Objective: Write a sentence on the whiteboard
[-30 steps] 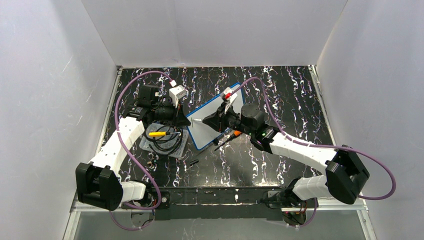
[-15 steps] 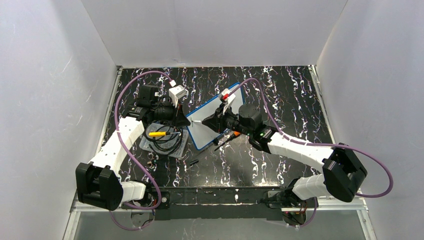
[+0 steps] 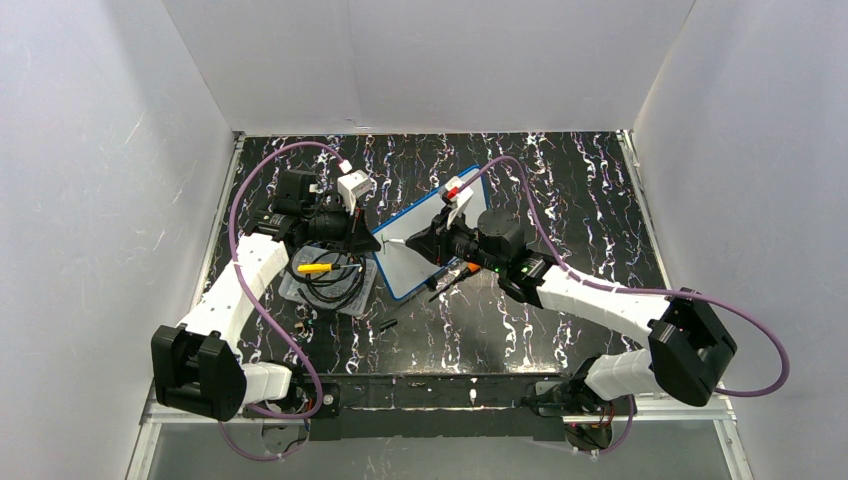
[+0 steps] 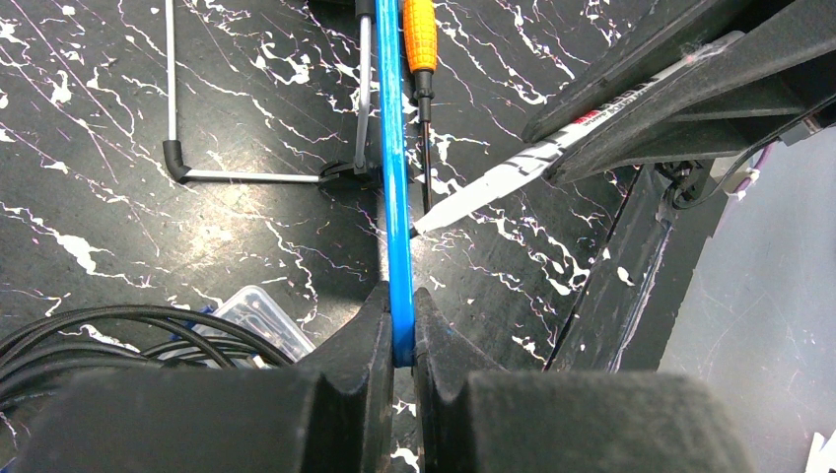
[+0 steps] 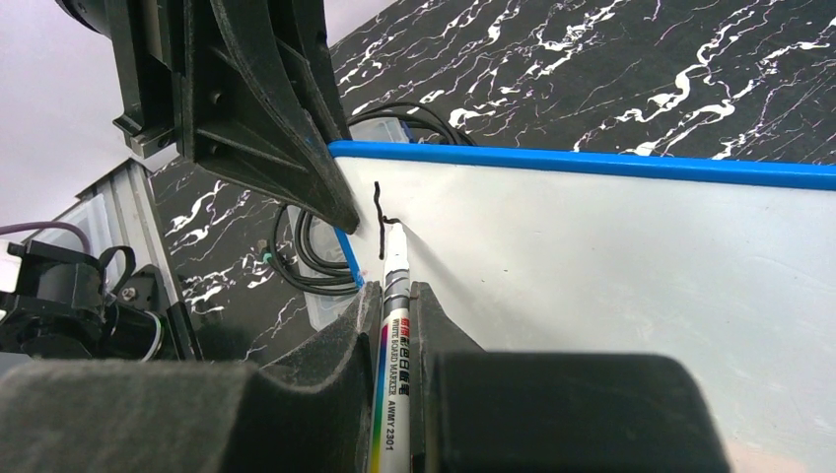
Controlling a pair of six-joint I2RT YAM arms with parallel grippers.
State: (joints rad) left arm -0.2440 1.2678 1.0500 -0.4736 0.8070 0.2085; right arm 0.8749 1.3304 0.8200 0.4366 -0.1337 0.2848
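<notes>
My left end effector (image 4: 395, 320) pinches the whiteboard (image 5: 611, 266) edge, while my right end effector (image 5: 394, 301) pinches a marker (image 5: 393, 254) whose tip touches the board.

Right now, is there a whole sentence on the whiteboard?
No, only two short joined black strokes show on the whiteboard, beside the marker.

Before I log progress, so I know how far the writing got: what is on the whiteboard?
Two short joined black strokes at the marker's tip; the whiteboard around them is bare white. The left hand covers the corner beside them, and the right hand hides the near part.
</notes>
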